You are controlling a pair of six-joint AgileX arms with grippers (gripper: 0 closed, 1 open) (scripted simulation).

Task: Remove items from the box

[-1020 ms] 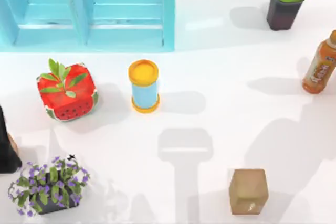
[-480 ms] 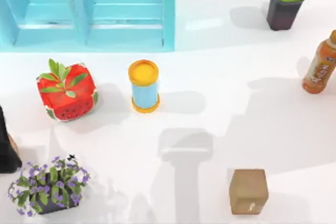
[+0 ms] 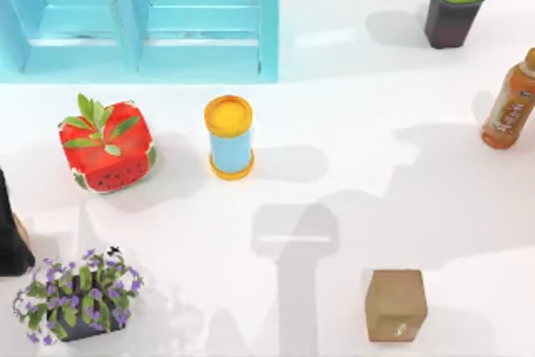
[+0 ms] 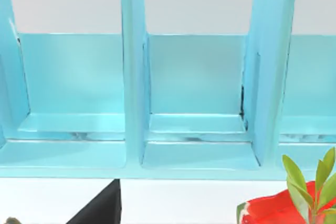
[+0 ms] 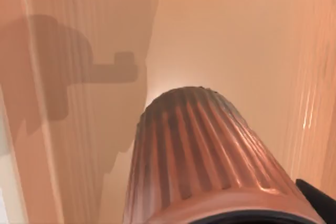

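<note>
Jaws: can't tell for either arm. Small reddish-brown ribbed tapered cup [image 5: 210, 156] sits close under right wrist cam. Tan cardboard-coloured cube [image 3: 395, 304] already out, at table's near-right. Cup prob light, stiff; ribs aid grip, so take by sides near rim.

White table [image 3: 368, 106], turquoise shelf [image 3: 150, 31], possibly sunlit

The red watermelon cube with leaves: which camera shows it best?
The top view: the watermelon-print cube sits whole on the table's left side, leaves on top. The left wrist view catches just a red corner and leaves below the blue shelf.
</note>
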